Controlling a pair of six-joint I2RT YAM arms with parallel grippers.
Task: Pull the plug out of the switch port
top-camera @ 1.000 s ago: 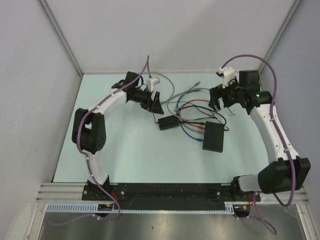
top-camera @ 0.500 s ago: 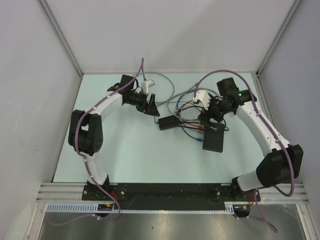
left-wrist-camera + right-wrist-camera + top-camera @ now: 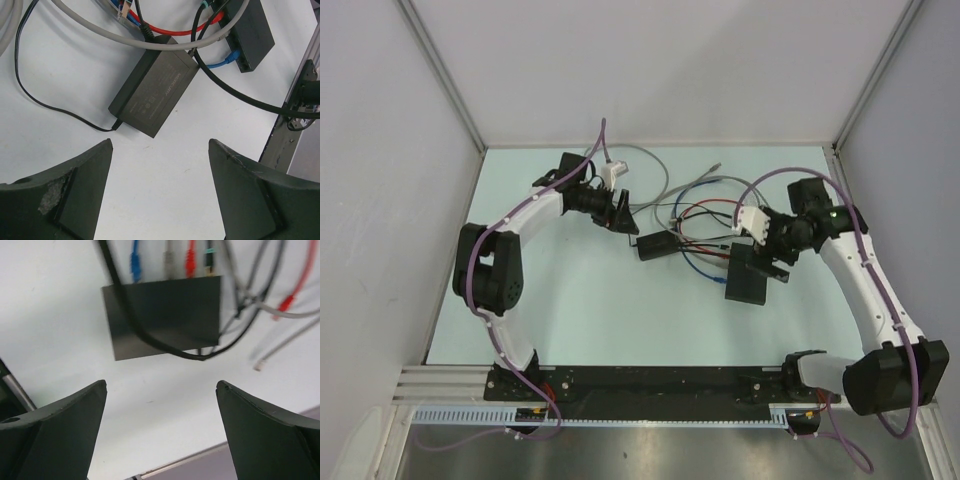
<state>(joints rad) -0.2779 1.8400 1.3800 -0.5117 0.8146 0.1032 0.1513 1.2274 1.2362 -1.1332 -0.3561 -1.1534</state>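
Observation:
The switch (image 3: 745,287) is a flat matte-black box right of centre. In the right wrist view, the switch (image 3: 165,315) has blue (image 3: 135,262), grey (image 3: 170,261), red (image 3: 190,261) and green-tipped (image 3: 210,260) plugs in the ports along its far edge. A black cord (image 3: 150,340) lies across it. My right gripper (image 3: 768,262) (image 3: 161,383) is open and empty just right of the switch. My left gripper (image 3: 626,215) (image 3: 160,142) is open and empty. It points at the power brick (image 3: 155,92) (image 3: 660,245). The switch also shows in the left wrist view (image 3: 252,32).
A tangle of red, blue, grey and black cables (image 3: 700,215) lies behind the switch and brick. A loose red plug (image 3: 286,302) and a loose grey plug (image 3: 257,365) lie beside the switch. The table's edge rail (image 3: 300,100) is close by. Grey walls enclose the table.
My right arm has swung from the back right toward the centre, then drawn back to the switch's right edge. My left arm has barely moved. Both grippers stay open.

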